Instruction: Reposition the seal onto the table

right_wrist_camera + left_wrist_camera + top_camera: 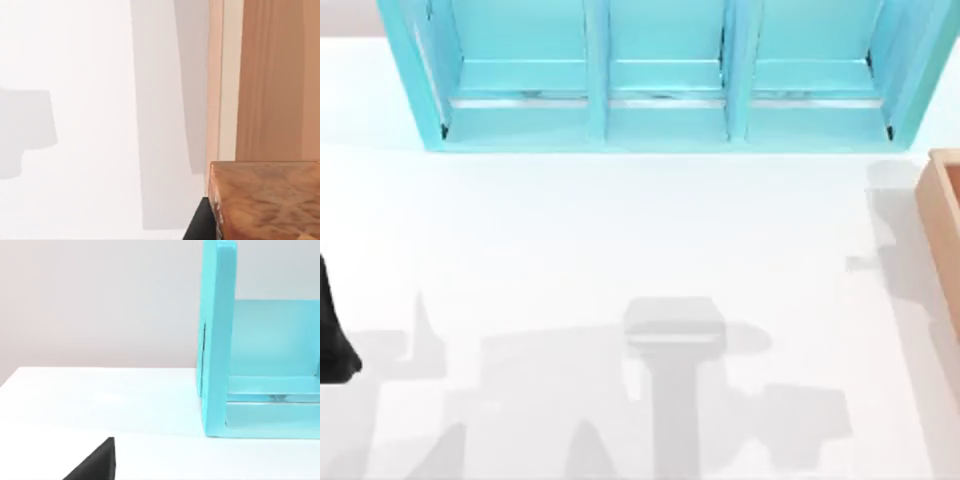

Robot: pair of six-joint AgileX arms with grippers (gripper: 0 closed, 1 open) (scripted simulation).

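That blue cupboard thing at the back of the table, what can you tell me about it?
The turquoise shelf unit stands on the white table along its far edge. Upright dividers split it into three open compartments side by side, each with a pale floor and a thin silvery strip along the front. It looks like smooth painted board. The left wrist view shows one thick side wall resting flat on the tabletop. Nothing lies in the parts of the compartments that show.

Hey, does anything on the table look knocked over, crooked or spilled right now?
Nothing stands out. The turquoise shelf unit stands upright and square at the back of the table, and the wooden box sits flat at the right edge. No spills or marks on the white surface.
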